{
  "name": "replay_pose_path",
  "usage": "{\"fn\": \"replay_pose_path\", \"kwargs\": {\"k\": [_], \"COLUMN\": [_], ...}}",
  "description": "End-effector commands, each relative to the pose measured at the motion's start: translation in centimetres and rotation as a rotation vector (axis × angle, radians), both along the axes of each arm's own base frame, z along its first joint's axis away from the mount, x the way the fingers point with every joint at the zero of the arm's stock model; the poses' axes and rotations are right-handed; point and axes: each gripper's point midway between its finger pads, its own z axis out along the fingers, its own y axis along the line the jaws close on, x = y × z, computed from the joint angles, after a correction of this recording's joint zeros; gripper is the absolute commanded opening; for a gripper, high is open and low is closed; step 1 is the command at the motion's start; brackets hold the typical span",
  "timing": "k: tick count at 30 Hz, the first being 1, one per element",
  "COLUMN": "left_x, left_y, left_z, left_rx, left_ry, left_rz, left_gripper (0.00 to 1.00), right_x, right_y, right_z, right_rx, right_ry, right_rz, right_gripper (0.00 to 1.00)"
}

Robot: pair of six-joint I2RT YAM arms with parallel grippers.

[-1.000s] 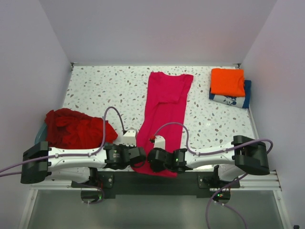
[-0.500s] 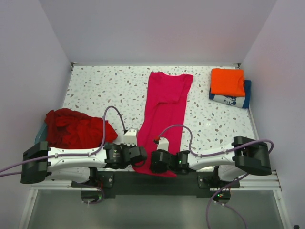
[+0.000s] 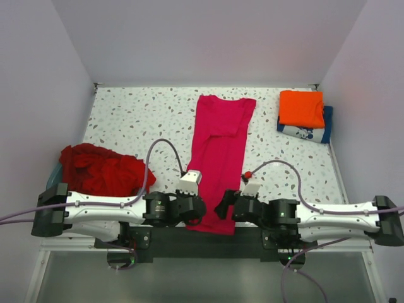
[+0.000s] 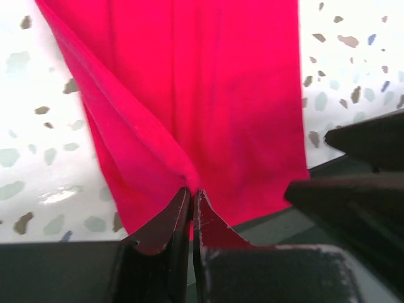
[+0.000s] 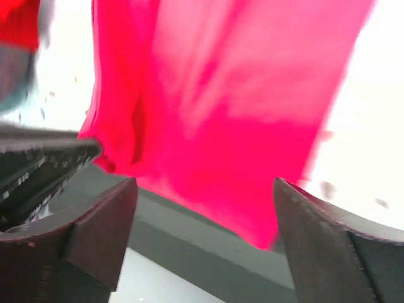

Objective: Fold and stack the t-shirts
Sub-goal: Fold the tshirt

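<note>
The magenta-pink t-shirt (image 3: 218, 151) is lying down the middle of the speckled table (image 3: 139, 120) as a long narrow strip, sleeves already turned in, its hem reaching just past the near edge. The left gripper (image 4: 192, 194) is pinching the hem's left corner, its jaws closed tight on a raised ridge of cloth. The right gripper (image 5: 205, 189) is hovering at the hem's right corner with its fingers spread wide and gripping nothing (that wrist view is blurred, so whether a pad is brushing the cloth cannot be told).

At the far right an orange t-shirt (image 3: 302, 107) is sitting folded on top of a navy blue t-shirt (image 3: 314, 132) with white print, so two look done and stacked. The pink one is partway, by my reading. The last lengthwise fold is still being made, while the crosswise fold is waiting on the right gripper taking its corner. After that it is going onto the stack. At the left, a heap of dark red t-shirts (image 3: 101, 170) is lying crumpled over a pale blue tub (image 3: 54, 173), none of them started, so a good share of the work is left.
</note>
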Motion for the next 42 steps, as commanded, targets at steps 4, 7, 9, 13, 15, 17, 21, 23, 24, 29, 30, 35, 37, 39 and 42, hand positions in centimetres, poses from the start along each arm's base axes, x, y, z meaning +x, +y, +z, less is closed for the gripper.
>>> {"fn": "replay_pose_path", "kwargs": {"k": [4,7,9,13,15,17,21,23,24,29,30,35,37,39,42], "left_x": [-0.9,-1.8,-2.7,-4.3,-4.9,-5.3,-5.5,-5.5,-5.4,-5.6,-5.7,-6.1,-6.0,-6.1,-5.4], "left_y": [-4.5,-5.9,-6.9,-8.1,-8.3,-8.1,-6.8,-6.0,-5.8,-5.0,-5.0,-4.7,-3.9,-3.5,-1.9], "left_z": [1.7,1.5,1.4,1.0,0.3,-0.3,-1.7,-1.9,-2.0,-2.0,-2.0,-1.8,-1.5,-0.8,1.5], "left_rx": [-0.050,-0.037,-0.022,0.017,0.047,0.077,0.140,0.158,0.162,0.180,0.179,0.184,0.193,0.176,0.135], "left_ry": [-0.055,-0.064,-0.073,-0.089,-0.089,-0.084,-0.071,-0.070,-0.065,-0.064,-0.063,-0.053,-0.050,-0.045,-0.059], "left_rz": [-0.130,-0.200,-0.251,-0.333,-0.363,-0.375,-0.364,-0.355,-0.345,-0.347,-0.351,-0.350,-0.334,-0.309,-0.218], "left_gripper": [0.00,0.00,0.00,0.00,0.00,0.00,0.00,0.00,0.00,0.00,0.00,0.15,0.38,0.56,0.79], "right_x": [1.8,1.8,1.8,1.8,1.7,1.8,1.8,1.8,1.8,1.6,1.6,1.4,1.4,1.3,1.1], "right_y": [-9.5,-9.9,-9.7,-8.8,-8.4,-7.7,-6.6,-6.3,-6.3,-6.2,-6.2,-6.1,-5.8,-5.3,-4.7], "right_z": [-0.8,-0.8,-0.9,-1.1,-1.6,-1.5,-1.5,-1.6,-1.7,-1.9,-1.9,-2.5,-2.7,-2.6,-2.5], "right_rx": [-0.150,-0.137,-0.142,-0.201,-0.251,-0.268,-0.267,-0.261,-0.262,-0.264,-0.266,-0.296,-0.303,-0.296,-0.307], "right_ry": [-0.053,-0.051,-0.052,-0.054,-0.052,-0.054,-0.054,-0.051,-0.051,-0.042,-0.041,-0.028,-0.024,-0.022,-0.013], "right_rz": [-0.243,-0.252,-0.243,-0.224,-0.203,-0.192,-0.172,-0.166,-0.166,-0.160,-0.158,-0.152,-0.144,-0.133,-0.113], "right_gripper": [0.98,0.98,0.98,0.99,0.99,0.99,0.99,0.99,0.99,0.99,0.99,0.99,0.99,0.99,0.98]}}
